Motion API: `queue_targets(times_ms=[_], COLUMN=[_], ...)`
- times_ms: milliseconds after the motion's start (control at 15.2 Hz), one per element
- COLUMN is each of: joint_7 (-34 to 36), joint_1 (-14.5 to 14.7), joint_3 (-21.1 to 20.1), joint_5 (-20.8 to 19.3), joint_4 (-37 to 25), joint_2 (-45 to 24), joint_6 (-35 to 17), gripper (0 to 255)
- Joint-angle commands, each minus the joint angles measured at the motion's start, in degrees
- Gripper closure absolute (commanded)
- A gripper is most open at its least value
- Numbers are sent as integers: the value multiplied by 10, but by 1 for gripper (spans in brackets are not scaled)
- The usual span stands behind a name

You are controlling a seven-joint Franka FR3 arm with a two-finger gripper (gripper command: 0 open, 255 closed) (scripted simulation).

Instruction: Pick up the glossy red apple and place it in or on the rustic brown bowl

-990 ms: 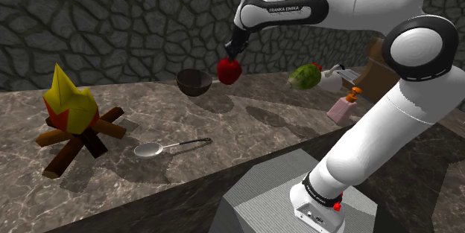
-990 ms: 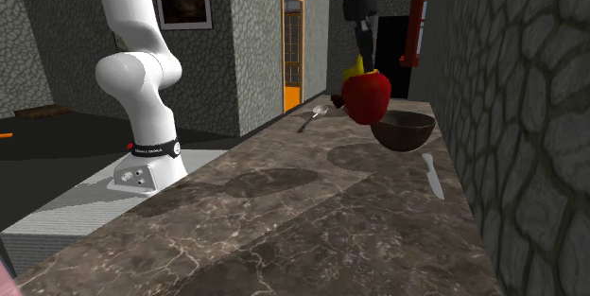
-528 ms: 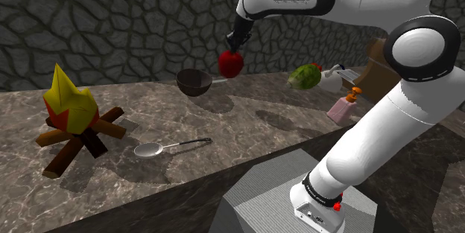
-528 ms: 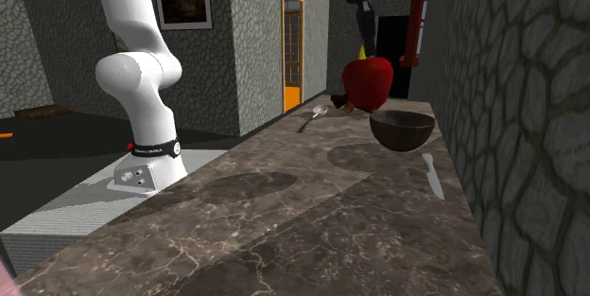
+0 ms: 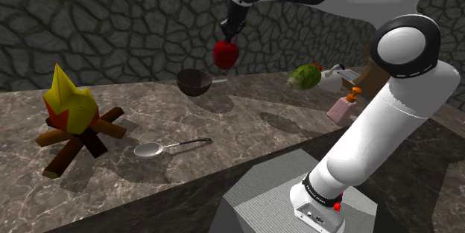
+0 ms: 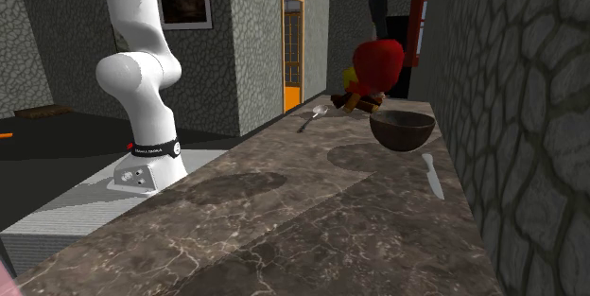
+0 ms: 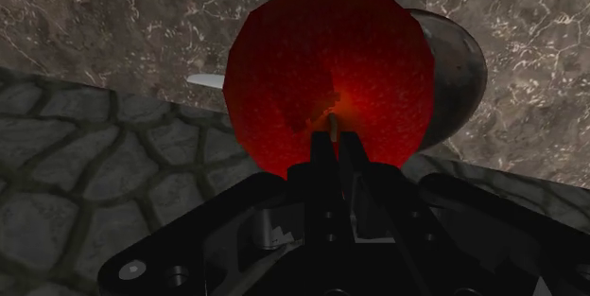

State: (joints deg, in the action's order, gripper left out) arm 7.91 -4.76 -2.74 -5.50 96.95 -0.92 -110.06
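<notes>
The red apple point(image 5: 225, 53) hangs in the air from my gripper point(image 5: 229, 36), whose fingers are shut on its stem. It hovers well above the marble counter, a little to the right of the dark brown bowl point(image 5: 194, 82) in the shoulder view. The second exterior view has the apple point(image 6: 378, 64) above and just left of the bowl point(image 6: 402, 130). From the wrist, the apple point(image 7: 331, 81) sits at my gripper point(image 7: 332, 143) and covers most of the bowl point(image 7: 456, 72) beneath it.
A knife point(image 6: 431, 175) lies by the stone wall near the bowl. On the counter are a toy campfire point(image 5: 73, 116), a metal spoon point(image 5: 170, 147), a green fruit point(image 5: 305, 77) and a pink bottle point(image 5: 343, 108). The stone wall point(image 5: 112, 16) backs the counter.
The arm has lifted the apple higher and carried it toward the bowl, leftward in the shoulder view. The bowl has stayed put.
</notes>
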Motion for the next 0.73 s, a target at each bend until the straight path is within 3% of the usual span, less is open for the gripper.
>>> queue_targets(times_ms=[0,396,528,594,660], joint_7=[17,52,58,58,60], joint_1=[9,44,62,74,72], joint_3=[-9,-25,-27,-26,-26], joint_5=[-6,-27,-37,-43,-41], joint_4=[-64,-319,-457,-556,-522], joint_2=[-38,-185,-262,-317,-302], joint_6=[28,141,203,247,228], gripper=[255,255,255,255,255])
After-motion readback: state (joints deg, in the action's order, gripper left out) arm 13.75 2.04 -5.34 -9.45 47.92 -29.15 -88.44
